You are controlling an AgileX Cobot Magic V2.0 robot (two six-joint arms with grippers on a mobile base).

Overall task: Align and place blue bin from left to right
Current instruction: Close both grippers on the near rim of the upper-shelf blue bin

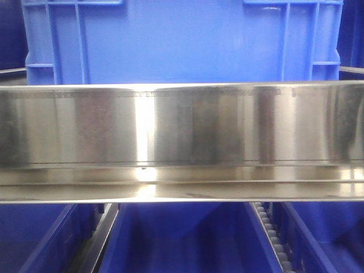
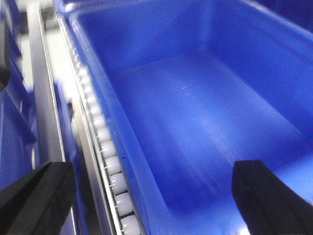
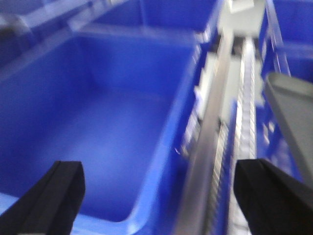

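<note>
Left gripper point(image 2: 151, 205): spread wide, astride roller track point(image 2: 105, 147).
Right gripper point(image 3: 161, 200): spread wide; blurred, likely astride second roller track point(image 3: 247, 98).
Blue bin point(image 2: 205, 112): empty, just beside roller track.

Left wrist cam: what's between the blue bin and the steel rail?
A row of white rollers runs between the blue bin and the steel rail, in the left wrist view.
</note>
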